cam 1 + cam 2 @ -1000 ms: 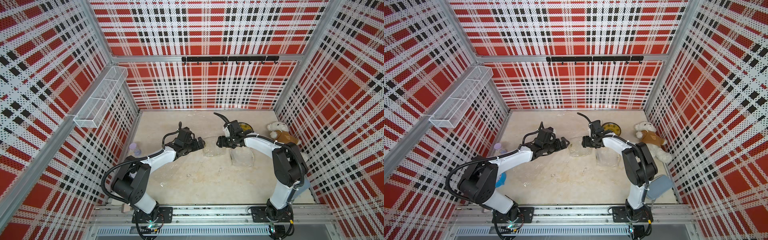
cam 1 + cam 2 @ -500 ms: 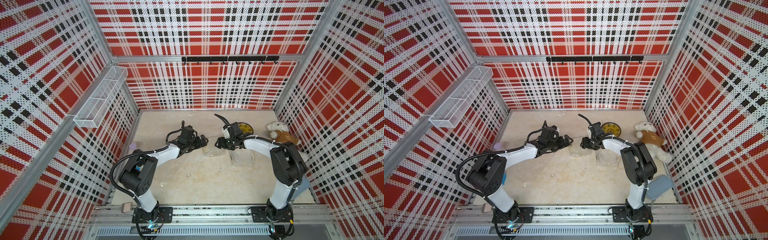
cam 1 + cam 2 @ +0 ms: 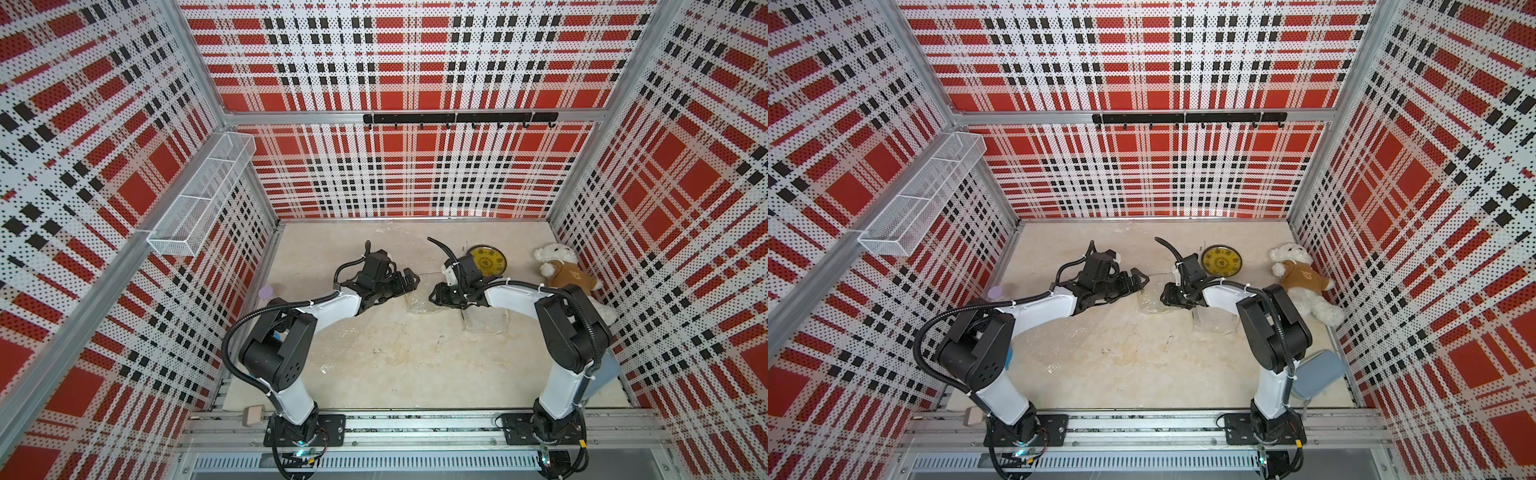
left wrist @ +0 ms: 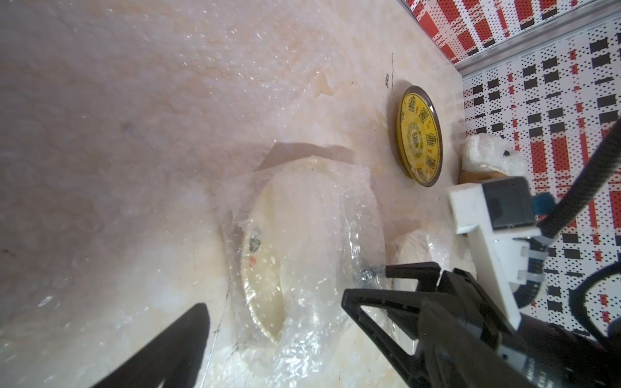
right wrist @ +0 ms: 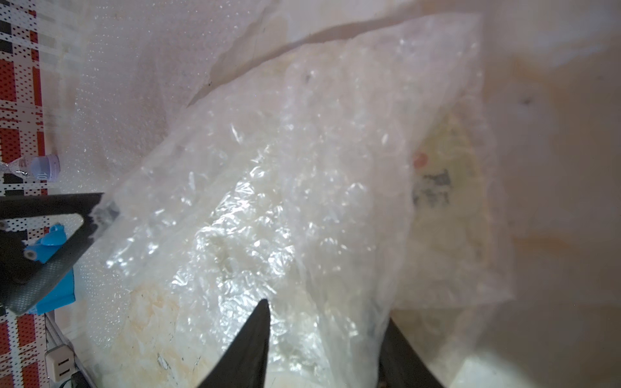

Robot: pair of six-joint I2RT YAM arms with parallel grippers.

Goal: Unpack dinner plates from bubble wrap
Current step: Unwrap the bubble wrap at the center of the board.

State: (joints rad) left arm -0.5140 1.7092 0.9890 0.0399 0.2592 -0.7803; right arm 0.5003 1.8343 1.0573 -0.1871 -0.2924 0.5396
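Since a second ago the left arm (image 3: 332, 303) has stretched further toward the middle of the desk (image 3: 395, 374), and the left jaws now sit right at the 9 o'clock edge of the wrapped bundle. By contrast the right arm (image 3: 511, 295) has barely shifted, but the right jaws have narrowed markedly over that second.

Both top views show the bubble wrap (image 3: 417, 302) (image 3: 1152, 305) lying just beyond the desk's centre toward 12 o'clock, squarely between the two sets of jaws. Inside it lies a cream dinner plate (image 4: 265, 278), flat, with a small dark motif showing through the film. The right wrist view shows the same plate (image 5: 447, 201) under the crinkled wrap (image 5: 268, 168).

The left jaws are spread wide and hold nothing; the tip of one finger (image 5: 43, 278) hovers above the wrap's edge. The right jaws are half drawn together, with the wrap's 3 o'clock edge lying between the fingers (image 5: 248, 346). Whether they actually pinch the film I cannot tell.

A second wrapped bundle (image 3: 484, 320) rests at 3 o'clock of the first, partly beneath the right arm, where it was before. An unwrapped yellow plate (image 3: 487, 261) with a dark rim lies bare at 1 o'clock, also unmoved. The teddy bear (image 3: 561, 272) sits at 2 o'clock, the lilac hourglass (image 3: 264, 292) against the 9 o'clock wall, and a grey pouch (image 3: 1316, 374) at 4 o'clock.
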